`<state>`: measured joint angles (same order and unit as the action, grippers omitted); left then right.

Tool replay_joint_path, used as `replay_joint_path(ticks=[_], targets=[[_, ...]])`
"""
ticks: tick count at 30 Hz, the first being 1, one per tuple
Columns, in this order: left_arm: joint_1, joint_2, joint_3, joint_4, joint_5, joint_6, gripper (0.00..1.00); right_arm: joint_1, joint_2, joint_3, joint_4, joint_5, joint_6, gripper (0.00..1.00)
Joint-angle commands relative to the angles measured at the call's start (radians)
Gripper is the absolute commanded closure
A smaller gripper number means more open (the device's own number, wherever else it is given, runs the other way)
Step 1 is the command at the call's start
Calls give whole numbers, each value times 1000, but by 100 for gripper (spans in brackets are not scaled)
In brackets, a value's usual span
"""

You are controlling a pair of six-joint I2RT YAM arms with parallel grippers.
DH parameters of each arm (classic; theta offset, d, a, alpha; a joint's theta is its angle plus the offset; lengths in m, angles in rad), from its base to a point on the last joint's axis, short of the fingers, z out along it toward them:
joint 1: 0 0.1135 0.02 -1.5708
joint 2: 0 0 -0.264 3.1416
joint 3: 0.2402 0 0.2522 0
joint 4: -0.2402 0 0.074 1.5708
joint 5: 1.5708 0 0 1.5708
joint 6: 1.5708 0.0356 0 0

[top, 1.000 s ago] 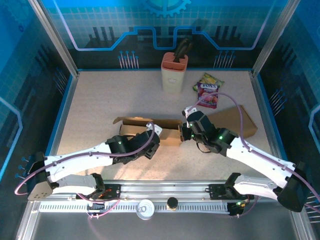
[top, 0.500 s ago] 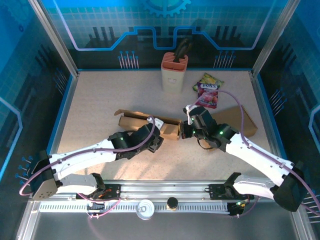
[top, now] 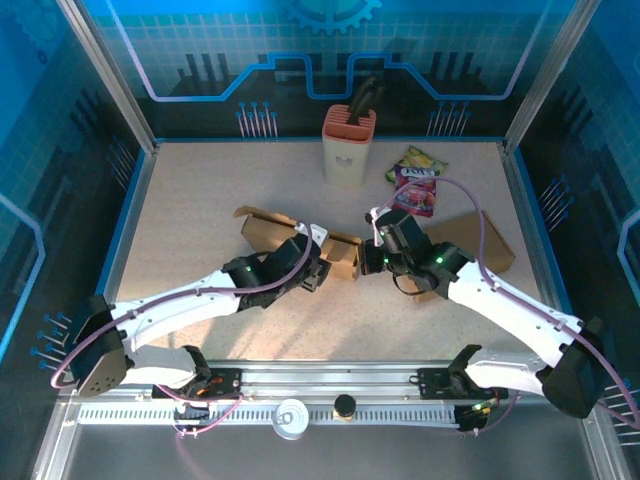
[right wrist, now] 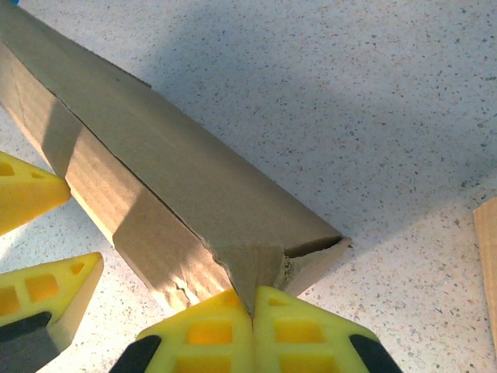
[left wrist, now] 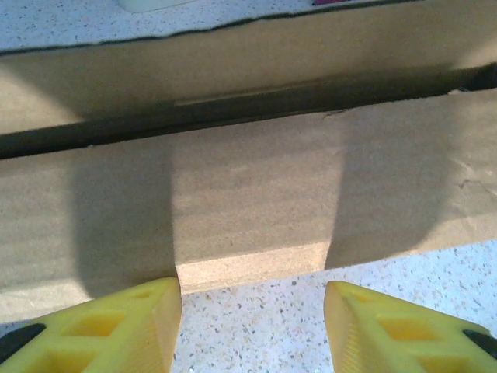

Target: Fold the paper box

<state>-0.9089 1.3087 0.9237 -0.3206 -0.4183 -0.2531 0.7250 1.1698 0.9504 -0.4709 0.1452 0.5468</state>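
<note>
Box [top: 268, 230] is laid near the centre of table [top: 190, 190], its long axis run from 10 to 4 o'clock. Left gripper [top: 314, 270] is placed at its 5 o'clock side. In the left wrist view the fingers [left wrist: 140, 315] are seen apart, with the box [left wrist: 248, 210] wall just ahead and nothing clamped. Right gripper [top: 368, 262] is set at the box's 4 o'clock end. In the right wrist view it [right wrist: 252, 307] is pinched together on a torn corner flap of box [right wrist: 178, 179]. Holder [top: 349, 148] is seen at 1 o'clock from the box, packet [top: 418, 186] at 2, cardboard sheet [top: 488, 245] at 3.
</note>
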Motion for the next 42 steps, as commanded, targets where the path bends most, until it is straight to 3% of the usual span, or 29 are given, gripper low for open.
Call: replay_joint_path(ticks=[1,16,24,30,35,42], targets=[[7,47,32,12,58,30,48,-7,34,53,-40,-32,43,100],[64,183,146,69,161,80,49,-79,167,183,-147,-16,184,100],[117,208,188,99,213,93,48,-125,231,233,-139,-22,158,100],[174,186,204,59,300,1,42,-148,267,259,-124,-50,137,100],[190,121,183,44,283,-83,28,-149,286,271,-113,-49,128,100],[242,60,232,-56,192,-409,26,-148,279,264,-97,-51,115,100]])
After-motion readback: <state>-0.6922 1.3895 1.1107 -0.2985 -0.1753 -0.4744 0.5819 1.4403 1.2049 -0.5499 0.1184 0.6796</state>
